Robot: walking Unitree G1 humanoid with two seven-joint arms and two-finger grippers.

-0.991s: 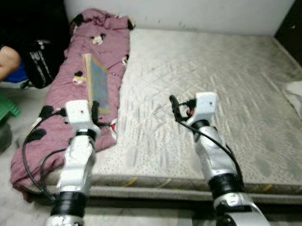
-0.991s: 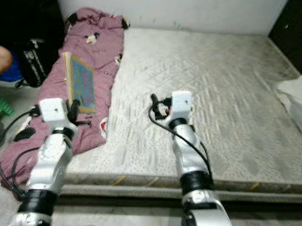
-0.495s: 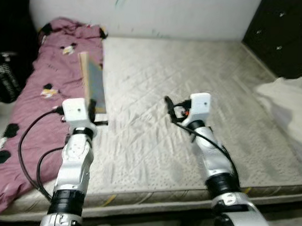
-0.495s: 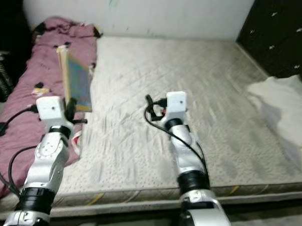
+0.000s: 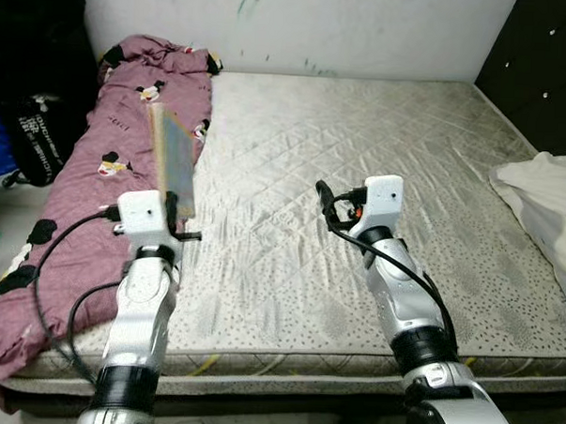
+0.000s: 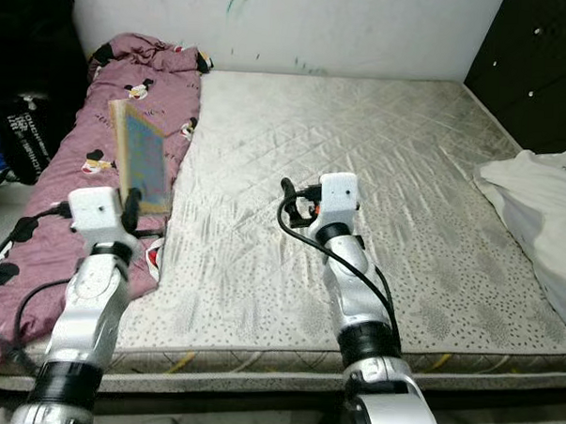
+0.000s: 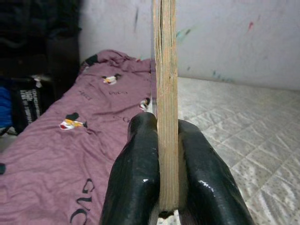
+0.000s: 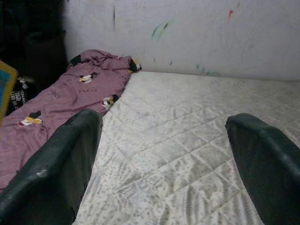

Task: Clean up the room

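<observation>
My left gripper (image 5: pixel 177 205) is shut on the lower edge of a thin book (image 5: pixel 173 157) with a blue cover, holding it upright above the line where the purple blanket (image 5: pixel 86 199) meets the bare mattress (image 5: pixel 380 132). In the left wrist view both black fingers (image 7: pixel 140 154) clamp the tan page edge of the book (image 7: pixel 166 70). My right gripper (image 5: pixel 327 203) hovers over the middle of the mattress, open, with nothing between its fingers (image 8: pixel 65 159).
The purple blanket with cartoon prints runs along the mattress's left side. A black bag (image 5: pixel 37 136) sits on the floor to the left. A white cloth (image 5: pixel 547 200) lies at the right edge, and a dark cabinet (image 5: pixel 552 64) stands behind it.
The camera swung right and then partly back, so the whole scene shifted. The book stays clamped in my left gripper. The right gripper stays open over the mattress.
</observation>
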